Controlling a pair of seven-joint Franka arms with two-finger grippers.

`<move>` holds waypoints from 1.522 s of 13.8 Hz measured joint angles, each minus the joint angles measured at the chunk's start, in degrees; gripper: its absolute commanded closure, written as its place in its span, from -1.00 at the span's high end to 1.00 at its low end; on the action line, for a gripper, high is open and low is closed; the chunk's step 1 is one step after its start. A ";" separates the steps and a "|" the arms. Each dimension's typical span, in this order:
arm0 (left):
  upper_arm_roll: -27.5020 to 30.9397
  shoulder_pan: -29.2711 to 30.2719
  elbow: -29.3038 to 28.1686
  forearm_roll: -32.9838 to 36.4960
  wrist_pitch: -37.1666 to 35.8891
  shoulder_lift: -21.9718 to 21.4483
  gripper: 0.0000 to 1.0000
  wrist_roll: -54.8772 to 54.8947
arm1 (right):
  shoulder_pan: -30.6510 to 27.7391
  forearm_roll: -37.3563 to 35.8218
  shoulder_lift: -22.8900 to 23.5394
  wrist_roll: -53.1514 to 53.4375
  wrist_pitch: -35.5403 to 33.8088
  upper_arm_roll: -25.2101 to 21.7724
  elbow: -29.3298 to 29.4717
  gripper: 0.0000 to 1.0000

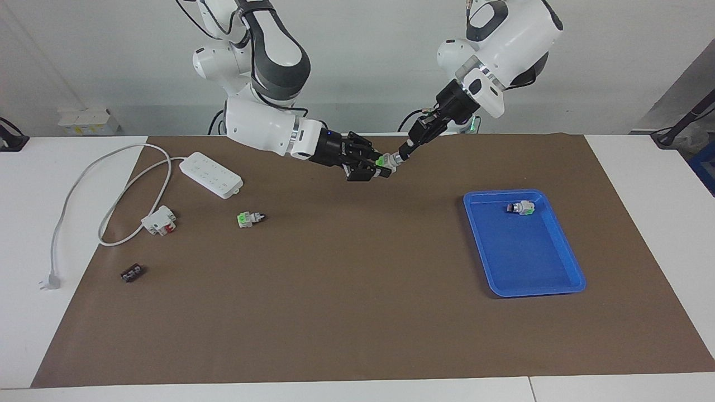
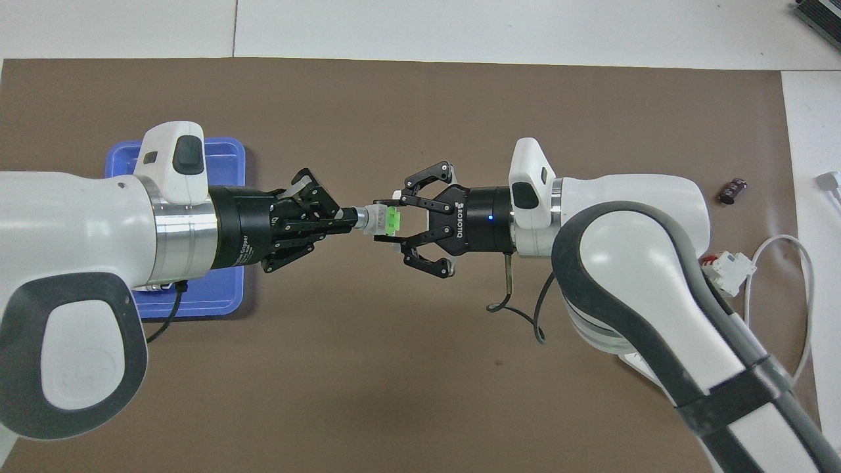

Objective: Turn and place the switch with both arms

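Note:
A switch (image 1: 389,161) (image 2: 392,221) with a white-grey body and a green block hangs in the air over the mat's middle, between both grippers. My right gripper (image 1: 380,166) (image 2: 380,221) is shut on its green and white body. My left gripper (image 1: 403,152) (image 2: 348,213) is shut on its black knob tip from the blue tray's side. A second switch (image 1: 250,219) lies on the mat toward the right arm's end. A third switch (image 1: 520,207) lies in the blue tray (image 1: 564,262) (image 2: 223,299) toward the left arm's end.
A white power strip (image 1: 211,174) with its looped cable lies toward the right arm's end. A white-and-red block (image 1: 159,220) (image 2: 726,270) and a small black piece (image 1: 131,273) (image 2: 732,190) lie near it on the brown mat (image 1: 357,312).

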 measured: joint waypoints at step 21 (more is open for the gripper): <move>-2.09 -0.03 0.79 10.70 0.00 -0.25 -1.00 -31.61 | 0.68 0.00 -0.13 1.09 2.22 0.23 -0.95 1.00</move>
